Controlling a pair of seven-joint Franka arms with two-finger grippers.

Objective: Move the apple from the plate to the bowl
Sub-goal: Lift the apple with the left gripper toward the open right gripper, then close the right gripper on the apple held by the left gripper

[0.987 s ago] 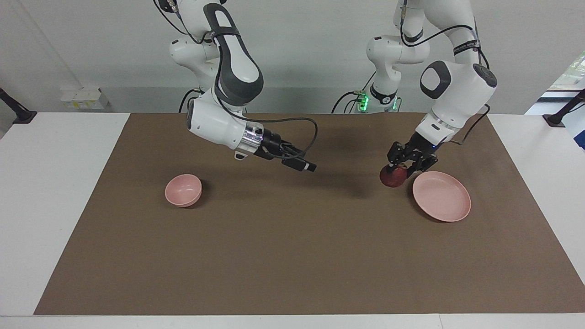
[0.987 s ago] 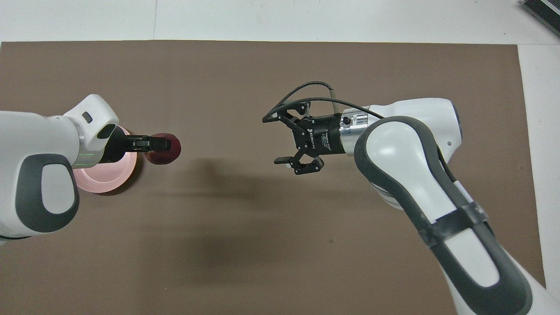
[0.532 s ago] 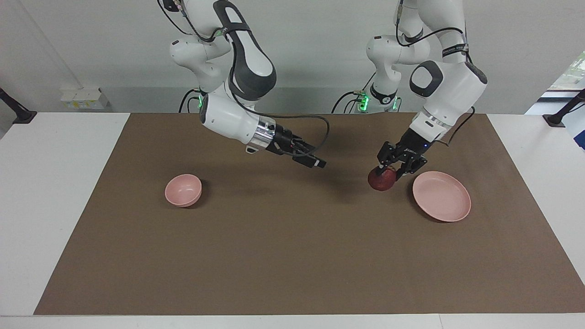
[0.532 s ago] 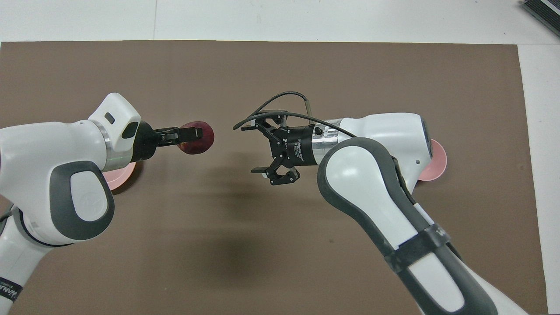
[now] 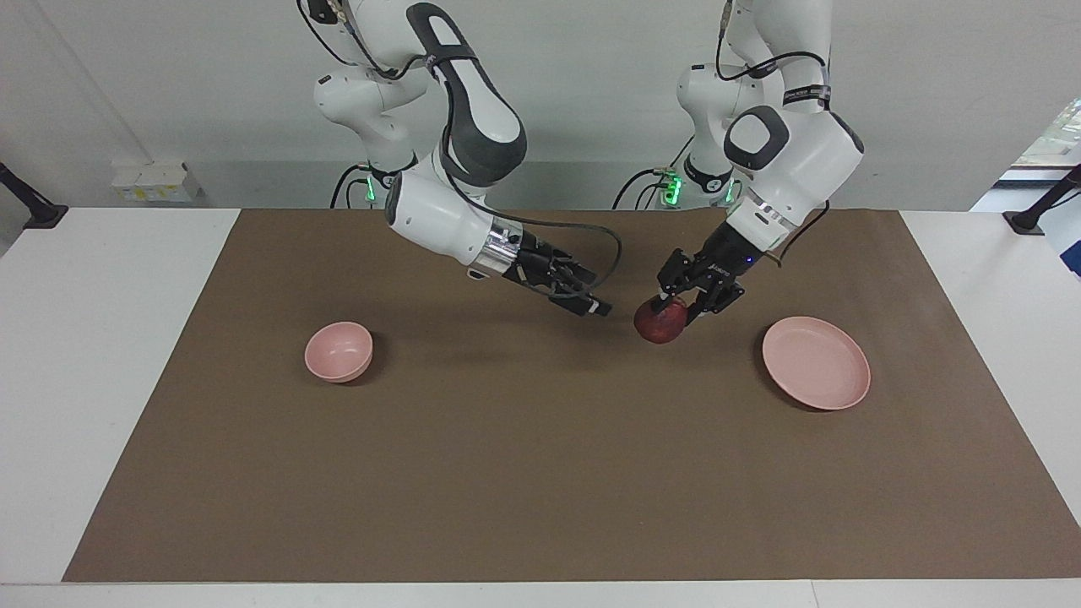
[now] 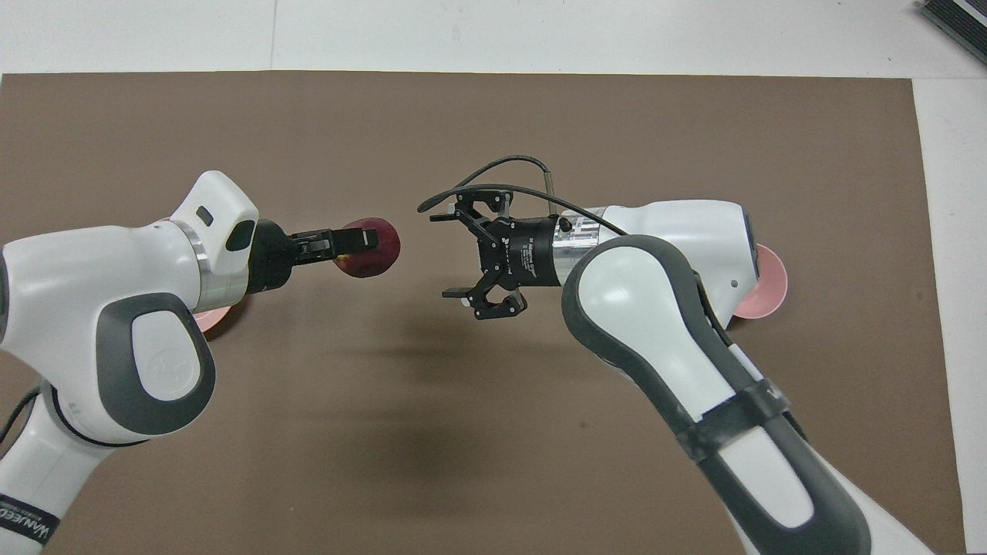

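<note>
Above the middle of the brown mat (image 5: pixel 540 473) on the bench (image 5: pixel 93 338), the left claw (image 5: pixel 676 306) grasps the apple (image 5: pixel 660 321) in the air, clear of the plate (image 5: pixel 816 363) at the left arm's end. The right claw (image 6: pixel 463 254) hangs facing it, fingers spread wide. The bowl (image 5: pixel 339 351) sits at the right arm's end.

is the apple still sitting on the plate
No, the left gripper holds the apple in the air over the mat, and the plate lies bare.
</note>
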